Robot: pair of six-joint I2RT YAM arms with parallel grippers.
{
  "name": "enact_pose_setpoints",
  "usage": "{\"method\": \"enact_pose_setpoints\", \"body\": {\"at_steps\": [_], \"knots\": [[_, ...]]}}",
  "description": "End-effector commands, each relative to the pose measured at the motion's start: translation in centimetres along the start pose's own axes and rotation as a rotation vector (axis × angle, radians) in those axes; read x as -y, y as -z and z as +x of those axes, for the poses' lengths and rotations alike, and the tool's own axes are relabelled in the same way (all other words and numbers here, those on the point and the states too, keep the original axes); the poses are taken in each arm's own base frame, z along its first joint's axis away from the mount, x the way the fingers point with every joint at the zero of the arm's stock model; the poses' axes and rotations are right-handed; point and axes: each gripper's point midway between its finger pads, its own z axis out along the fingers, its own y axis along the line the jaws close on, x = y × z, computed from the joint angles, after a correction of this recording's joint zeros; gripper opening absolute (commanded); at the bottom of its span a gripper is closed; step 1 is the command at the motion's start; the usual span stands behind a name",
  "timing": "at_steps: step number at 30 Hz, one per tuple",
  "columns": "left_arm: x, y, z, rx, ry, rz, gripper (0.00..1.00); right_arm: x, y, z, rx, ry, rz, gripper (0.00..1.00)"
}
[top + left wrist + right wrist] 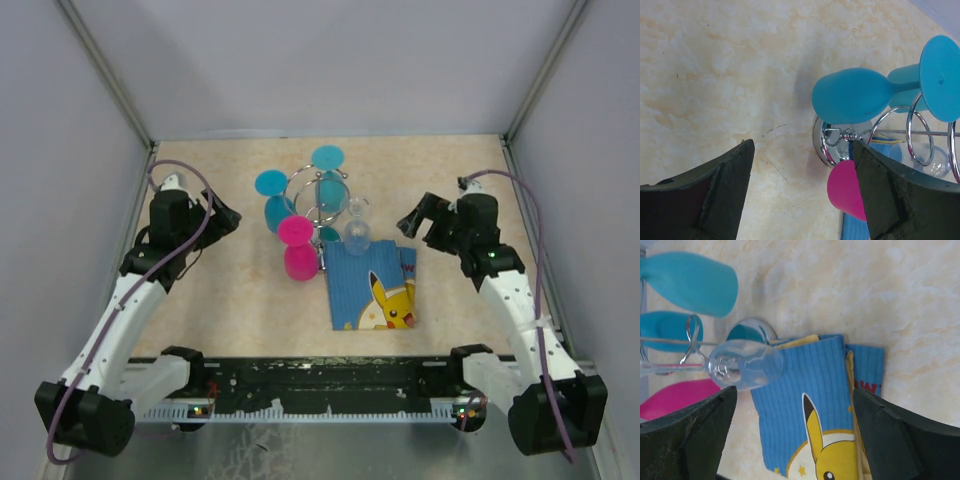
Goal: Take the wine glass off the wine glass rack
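The chrome wine glass rack (318, 205) stands mid-table. Hanging upside down on its loops are two teal glasses (278, 212) (330, 185), a pink glass (300, 260) and a clear glass (357, 236). My left gripper (225, 215) is open and empty, left of the rack. In the left wrist view (802, 195) it faces a teal glass (852, 95), the rack's base (832, 145) and the pink glass (845, 192). My right gripper (415, 222) is open and empty, right of the rack. In the right wrist view (795, 435) the clear glass (747, 365) hangs ahead, apart from the fingers.
A blue cloth with a yellow cartoon figure (375, 285) lies flat in front of the rack, under the clear glass; it also shows in the right wrist view (810, 405). Grey walls close in the table on three sides.
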Motion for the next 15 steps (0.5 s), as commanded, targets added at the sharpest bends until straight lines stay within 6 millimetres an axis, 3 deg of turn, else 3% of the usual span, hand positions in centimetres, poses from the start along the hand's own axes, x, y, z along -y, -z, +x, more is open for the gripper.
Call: {"method": "enact_pose_setpoints", "body": {"at_steps": [1,6,15], "knots": [[0.5,0.4,0.5,-0.003,0.008,0.047,0.85,-1.2,-0.9,5.5,-0.162,0.035,-0.088,0.99],[0.7,1.3,0.9,-0.007,0.014,0.074,0.85,-2.1,-1.2,11.7,-0.32,0.011,-0.147,0.99],[1.7,2.5,0.2,0.03,0.016,0.135,0.88,-2.8,-1.9,16.4,-0.421,0.116,-0.102,0.99]]}}
